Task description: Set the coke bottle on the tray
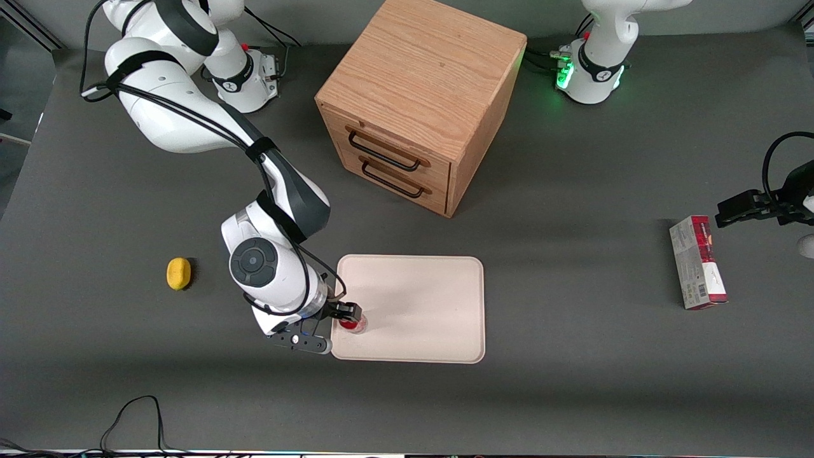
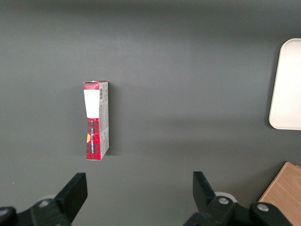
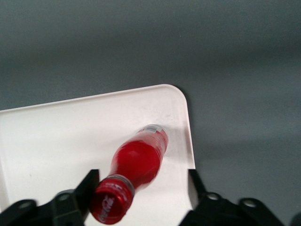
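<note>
The coke bottle (image 1: 353, 324) (image 3: 138, 160), red with a red cap, stands tilted on the cream-white tray (image 1: 420, 305) (image 3: 56, 136), close to the tray's corner nearest the working arm and the front camera. My gripper (image 1: 346, 316) (image 3: 142, 182) hangs over that corner and is open. The bottle's cap leans against one finger (image 3: 84, 190), while the other finger (image 3: 195, 188) stands well apart from it. The bottle's base rests on the tray surface just inside the rim.
A wooden drawer cabinet (image 1: 413, 108) stands farther from the front camera than the tray. A yellow object (image 1: 179, 273) lies toward the working arm's end. A red-and-grey carton (image 1: 697, 262) (image 2: 96, 120) lies toward the parked arm's end. Cables (image 1: 133, 413) trail near the table's front edge.
</note>
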You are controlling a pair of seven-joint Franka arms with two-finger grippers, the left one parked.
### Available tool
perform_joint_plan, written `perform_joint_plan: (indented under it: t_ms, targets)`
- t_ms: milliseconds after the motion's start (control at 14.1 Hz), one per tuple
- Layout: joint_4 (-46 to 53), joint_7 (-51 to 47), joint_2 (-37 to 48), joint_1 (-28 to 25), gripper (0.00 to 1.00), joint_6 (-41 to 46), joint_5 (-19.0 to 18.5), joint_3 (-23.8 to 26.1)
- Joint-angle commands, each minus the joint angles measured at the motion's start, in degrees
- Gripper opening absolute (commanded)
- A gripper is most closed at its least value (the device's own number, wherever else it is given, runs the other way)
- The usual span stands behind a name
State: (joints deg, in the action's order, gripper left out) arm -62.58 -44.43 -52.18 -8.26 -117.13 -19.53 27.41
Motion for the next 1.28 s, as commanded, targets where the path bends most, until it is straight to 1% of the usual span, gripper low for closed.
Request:
perform_joint_plan:
  t_ms: [0, 71, 284, 355, 426, 567, 709, 780, 922, 1064, 1206]
  targets:
    - [-1.1, -1.1, 1.5, -0.3, 1.0, -1.0, -1.6, -0.4]
    - [-1.6, -0.8, 2.7, -0.5, 1.0, -0.8, -1.5, -1.6]
    - [-9.4, 2.1, 10.4, -0.4, 1.0, -0.3, -0.4, -4.0]
    - [-11.3, 4.8, 13.2, -0.4, 1.0, 0.1, 2.5, -5.5]
    - [-13.2, 8.1, 16.3, -0.4, 1.0, 1.3, 6.8, -7.5]
    - [-16.2, 17.4, 22.9, -0.4, 1.0, 7.2, 13.7, -11.4]
    - [-19.5, 25.3, 29.9, -0.1, 1.0, 13.4, 18.1, -15.7]
    - [-21.5, 28.5, 33.5, 0.0, 1.0, 15.8, 19.6, -18.0]
    - [-26.3, 32.5, 40.6, 0.2, 1.0, 19.2, 21.5, -22.0]
    - [-31.9, 33.9, 47.8, 0.4, 1.0, 20.6, 21.8, -25.4]
    - [-37.9, 37.2, 54.9, 2.5, 1.0, 20.9, 22.4, -27.2]
